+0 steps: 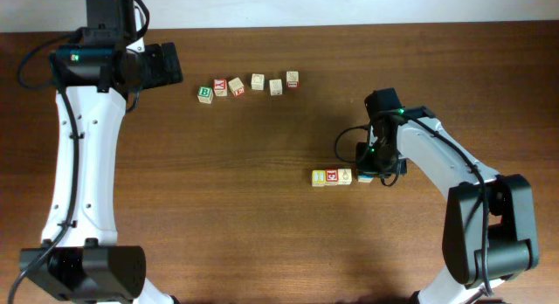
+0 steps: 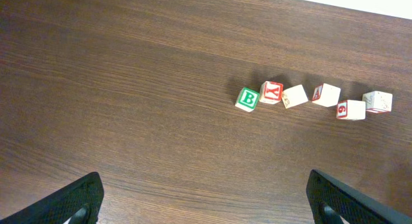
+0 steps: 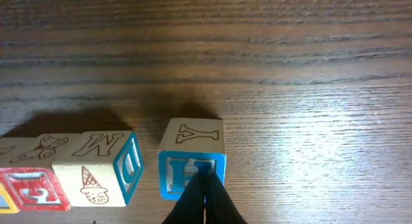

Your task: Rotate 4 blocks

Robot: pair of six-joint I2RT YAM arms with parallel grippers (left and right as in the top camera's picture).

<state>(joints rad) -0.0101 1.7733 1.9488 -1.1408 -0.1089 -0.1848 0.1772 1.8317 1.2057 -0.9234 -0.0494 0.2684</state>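
Blocks' place: the four blocks (image 1: 338, 176) are being shown in a short row on the right half of the desk (image 1: 262, 234), about midway between its far and near edges, well apart from all corners.
Row order: the yellow-faced block (image 1: 319, 177), red-faced block (image 1: 331, 176) and pale block (image 3: 96, 169) are being seen touching side by side; the blue H block (image 3: 192, 161) is being kept at the right end, a narrow gap apart.
Right end effector (image 3: 205, 199): its fingers are being held pressed together, gripping nothing, with the tip lying against the H face or just in front of it; which cannot be told.
Left end effector (image 2: 215, 208): it is being held wide and empty near the desk's far left corner.
Handling: the cubes are being judged light, stiff and smooth-sided, so they are likely to slide or spin at a nudge and not to break.
Where to take hold: two opposite flat faces are being judged the best hold; a push at a corner is being judged enough to turn one, though the neighbours may be dragged along.
Surface: dark wood grain, flat and slightly glossy, is being seen; low friction is being expected.
Other blocks: a loose line with the green B block (image 2: 246, 99) and red Y block (image 2: 271, 92) is being seen near the far edge.
Room: only a pale strip beyond the far edge is being shown.
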